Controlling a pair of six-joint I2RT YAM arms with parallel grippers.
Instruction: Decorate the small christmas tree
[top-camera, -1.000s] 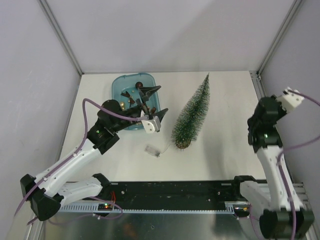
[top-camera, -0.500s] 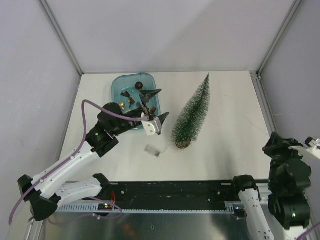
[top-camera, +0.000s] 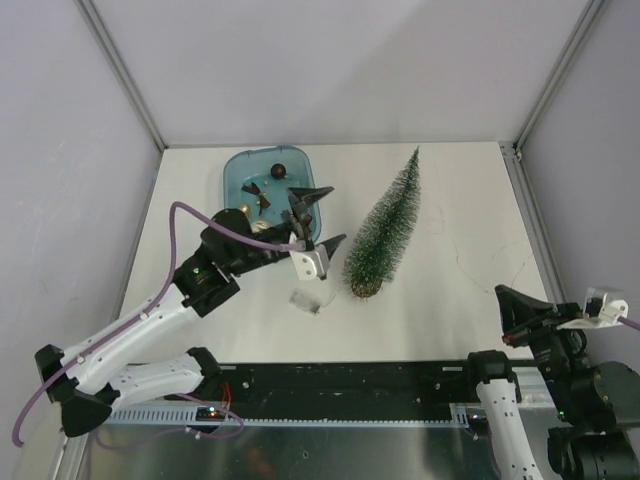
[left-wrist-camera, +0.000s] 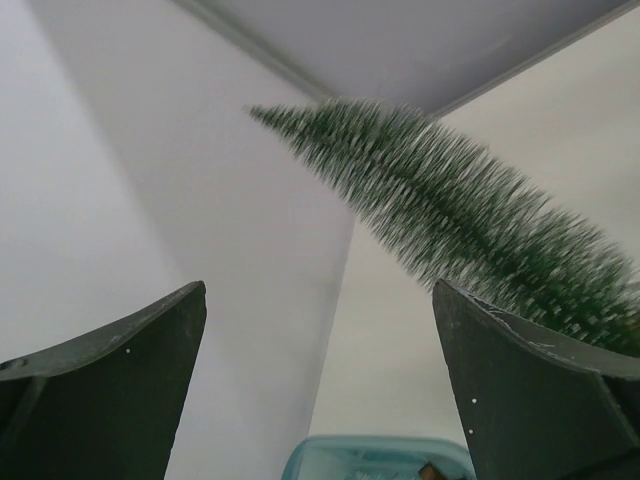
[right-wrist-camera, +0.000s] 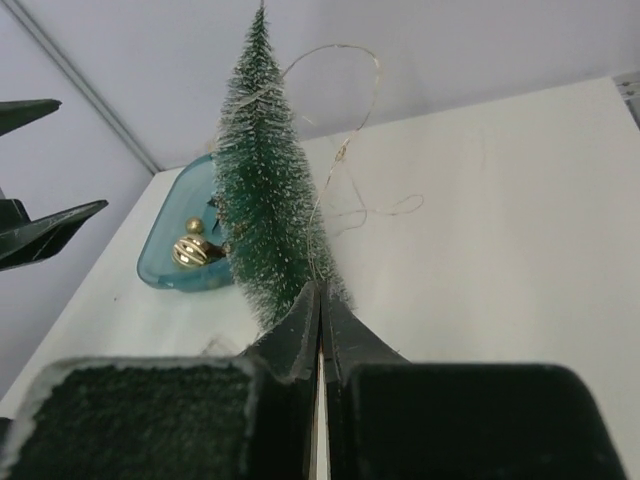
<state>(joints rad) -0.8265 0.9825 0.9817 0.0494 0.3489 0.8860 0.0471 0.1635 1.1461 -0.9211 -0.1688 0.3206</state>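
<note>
The small christmas tree (top-camera: 383, 230) stands upright on its brown base (top-camera: 365, 289) right of the blue tray (top-camera: 240, 180). It also shows in the left wrist view (left-wrist-camera: 450, 210) and the right wrist view (right-wrist-camera: 262, 190). My left gripper (top-camera: 325, 216) is open and empty, in the air between tray and tree; in its own view (left-wrist-camera: 320, 380) nothing lies between the fingers. My right gripper (top-camera: 503, 295) is in the air at the front right; in its own view (right-wrist-camera: 320, 290) it is shut on a thin light wire (right-wrist-camera: 378, 80) that loops up past the tree.
The tray (right-wrist-camera: 165, 272) holds several small ornaments, among them a gold ball (right-wrist-camera: 187, 250) and dark brown pieces (top-camera: 279, 168). A small clear box (top-camera: 307, 301) lies on the table left of the tree's base. Grey walls close in the back and sides.
My right arm has swung along the right side to the front right corner. My left gripper has moved a little right, from over the tray toward the tree.
</note>
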